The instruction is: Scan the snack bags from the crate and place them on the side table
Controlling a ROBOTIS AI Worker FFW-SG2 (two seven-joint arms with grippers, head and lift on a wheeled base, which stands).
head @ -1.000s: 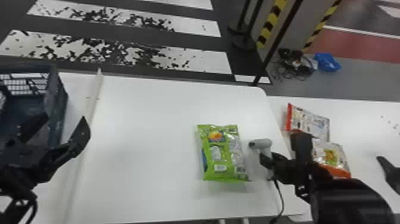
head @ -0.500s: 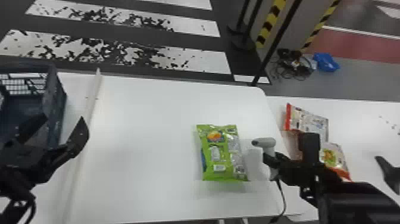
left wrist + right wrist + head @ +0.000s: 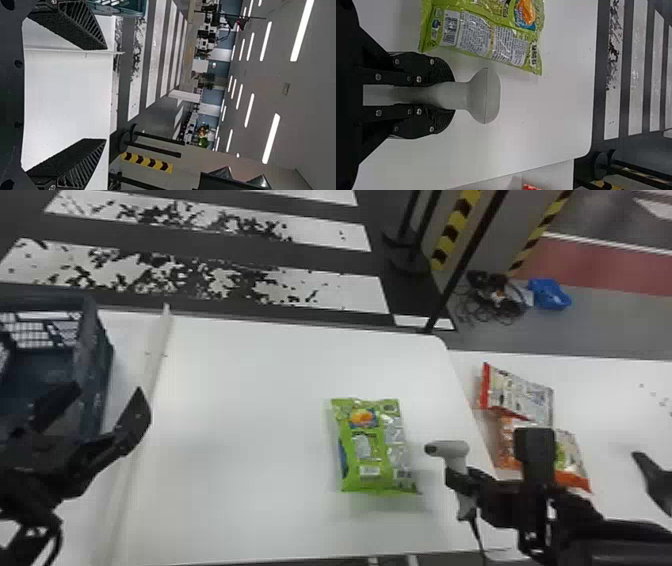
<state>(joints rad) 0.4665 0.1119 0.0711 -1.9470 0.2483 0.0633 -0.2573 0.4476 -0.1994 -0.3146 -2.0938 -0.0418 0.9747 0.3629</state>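
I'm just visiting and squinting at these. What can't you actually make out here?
- Rest of the crate, head view: cut off by the left edge, partly behind the left gripper; more bags inside? Can't tell.
- Middle of the orange snack bag, head view: behind the right arm.
- Scanner's grip, right wrist view: partly between the right gripper's fingers.
- Green bag's underside: against the table.
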